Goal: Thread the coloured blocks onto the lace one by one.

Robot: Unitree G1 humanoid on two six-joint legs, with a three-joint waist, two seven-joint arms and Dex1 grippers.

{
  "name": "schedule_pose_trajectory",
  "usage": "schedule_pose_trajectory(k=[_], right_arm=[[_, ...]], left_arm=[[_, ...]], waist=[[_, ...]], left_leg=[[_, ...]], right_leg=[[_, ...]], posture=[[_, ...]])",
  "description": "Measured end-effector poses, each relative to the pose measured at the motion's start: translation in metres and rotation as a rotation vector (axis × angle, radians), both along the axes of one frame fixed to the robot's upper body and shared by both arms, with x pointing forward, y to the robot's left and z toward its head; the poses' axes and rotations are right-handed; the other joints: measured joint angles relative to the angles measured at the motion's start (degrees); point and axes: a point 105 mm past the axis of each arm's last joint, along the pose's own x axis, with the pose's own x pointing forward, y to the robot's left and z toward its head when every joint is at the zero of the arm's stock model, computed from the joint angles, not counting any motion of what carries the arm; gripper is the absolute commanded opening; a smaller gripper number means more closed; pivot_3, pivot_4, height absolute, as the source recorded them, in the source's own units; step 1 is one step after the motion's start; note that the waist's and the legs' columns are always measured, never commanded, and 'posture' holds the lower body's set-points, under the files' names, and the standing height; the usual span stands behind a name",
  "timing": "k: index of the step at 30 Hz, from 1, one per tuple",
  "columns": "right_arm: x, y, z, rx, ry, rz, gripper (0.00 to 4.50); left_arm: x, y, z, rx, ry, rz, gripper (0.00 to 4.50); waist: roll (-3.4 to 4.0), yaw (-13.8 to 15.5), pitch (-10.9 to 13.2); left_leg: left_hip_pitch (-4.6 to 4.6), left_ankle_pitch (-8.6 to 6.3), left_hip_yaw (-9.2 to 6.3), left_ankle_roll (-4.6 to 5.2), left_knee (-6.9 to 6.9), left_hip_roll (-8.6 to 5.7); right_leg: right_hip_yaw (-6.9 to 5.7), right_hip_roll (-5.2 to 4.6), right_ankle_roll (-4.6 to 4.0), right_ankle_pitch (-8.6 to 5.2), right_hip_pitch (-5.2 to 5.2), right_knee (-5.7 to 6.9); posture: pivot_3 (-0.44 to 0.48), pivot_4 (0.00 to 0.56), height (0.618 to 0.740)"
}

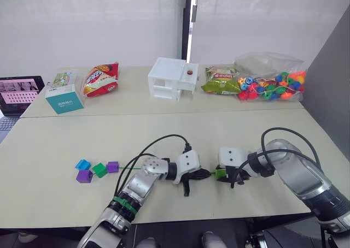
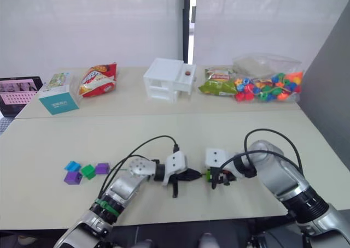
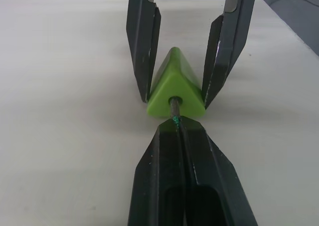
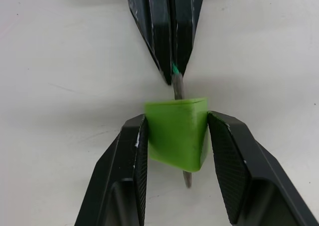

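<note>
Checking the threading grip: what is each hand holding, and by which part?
Left hand pinches the thin green lace's stiff dark tip. Right hand grips the light green plastic block by two opposite sides.

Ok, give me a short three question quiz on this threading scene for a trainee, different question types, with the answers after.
1. True or false: the stiff dark needle tip of the green lace has already come out the far side of the light green triangular plastic block.
2. Which gripper pinches the lace: A left, B right?
3. How many small coloured plastic blocks lie already threaded on the cream table to the robot's left?

Key: 1 true, the tip shows beyond the block in the right wrist view. 2 A. 3 four: bright blue, dark green, two purple.
</note>
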Motion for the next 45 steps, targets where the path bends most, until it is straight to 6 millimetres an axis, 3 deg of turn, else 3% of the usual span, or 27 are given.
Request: schedule_pose_trajectory(k=[5,11,15,17,19,22,24,29,33,37,43,45], right_arm=[[0.000,-0.001,0.000,-0.007,0.003,-0.005,1.31],[0.000,0.001,0.000,-0.010,-0.008,0.000,1.31],[0.001,0.003,0.000,-0.008,-0.035,0.004,1.31],[0.002,0.003,0.000,-0.006,-0.037,0.002,2.35],[0.003,0.002,0.002,-0.002,-0.048,-0.011,2.99],[0.004,-0.002,0.004,0.013,-0.045,-0.044,4.09],[0.000,-0.004,0.004,0.022,-0.027,-0.059,4.47],[-0.021,-0.018,0.004,0.058,0.079,-0.112,4.47],[-0.029,-0.031,0.021,0.116,0.071,-0.197,4.47],[-0.038,-0.035,0.037,0.248,0.109,-0.324,4.47],[-0.050,-0.058,0.028,0.221,0.120,-0.475,4.47],[-0.052,-0.060,0.028,0.218,0.108,-0.492,4.50]], left_arm=[[0.001,-0.002,0.000,0.003,-0.009,-0.008,0.00],[0.005,0.002,0.001,-0.001,0.009,0.027,1.82],[0.012,0.021,0.011,0.011,0.000,0.062,3.18],[0.013,0.030,0.014,0.025,-0.009,0.056,3.81],[0.009,0.036,0.015,0.043,-0.010,0.034,4.44],[0.002,0.034,0.013,0.025,0.019,0.007,4.50],[-0.003,0.028,0.011,0.013,0.036,-0.012,4.50],[-0.003,0.011,0.015,-0.014,0.033,-0.019,4.50],[0.003,0.003,0.016,-0.008,0.000,-0.009,4.50],[0.001,-0.013,0.003,0.017,0.012,-0.021,4.50],[-0.006,-0.030,-0.001,0.015,0.003,-0.069,4.50],[-0.004,-0.031,0.000,0.029,-0.014,-0.074,3.95]], waist=[[-0.02,0.00,-0.02],[-0.05,0.00,-0.04],[-0.05,-0.40,-0.04],[-0.05,-0.40,-0.04],[-0.05,-0.32,-0.04],[-0.05,-0.09,-0.04],[-0.05,0.34,-0.04],[-0.05,1.02,-0.03],[-0.06,1.25,-0.03],[-0.09,1.40,-0.01],[-0.10,1.52,0.00],[-0.11,1.38,0.00]], left_leg=[[0.01,0.00,0.00,0.00,0.01,0.00],[0.02,0.00,0.00,0.00,0.02,0.00],[0.05,0.00,0.00,0.00,-0.03,0.03],[0.05,0.00,0.00,0.00,-0.03,0.03],[0.05,0.00,0.00,0.00,-0.02,0.03],[0.01,0.00,0.00,0.00,-0.02,0.02],[-0.06,0.00,-0.03,0.00,-0.02,0.01],[-0.12,-0.03,-0.01,0.05,0.00,-0.03],[-0.08,-0.03,0.02,0.06,0.00,-0.02],[-0.10,-0.03,0.02,0.06,0.05,-0.04],[-0.11,-0.04,0.03,0.07,0.04,-0.05],[-0.08,-0.04,0.04,0.07,0.04,-0.04]], right_leg=[[0.00,0.00,0.00,0.00,0.04,-0.01],[0.00,0.00,0.00,0.00,0.02,0.01],[0.00,0.02,0.00,0.00,-0.05,0.07],[0.00,0.02,0.00,0.00,-0.04,0.06],[0.00,0.02,0.00,0.00,-0.02,0.05],[0.00,0.01,0.00,0.00,-0.03,0.03],[0.00,0.01,0.00,0.00,-0.07,0.02],[0.00,-0.03,0.00,0.00,-0.08,-0.04],[0.01,-0.02,0.00,0.00,-0.05,-0.05],[0.02,-0.03,0.00,0.00,-0.01,-0.05],[0.02,-0.04,0.01,0.00,-0.01,-0.05],[0.03,-0.04,0.01,0.00,0.00,-0.04]], posture=[[0.000,0.150,0.740],[0.000,0.150,0.740],[0.000,0.150,0.740],[0.000,0.150,0.740],[0.000,0.150,0.740],[0.000,0.150,0.740],[0.000,0.150,0.740],[0.000,0.150,0.740],[0.000,0.150,0.740],[0.000,0.150,0.740],[0.000,0.150,0.740],[0.000,0.150,0.740]])
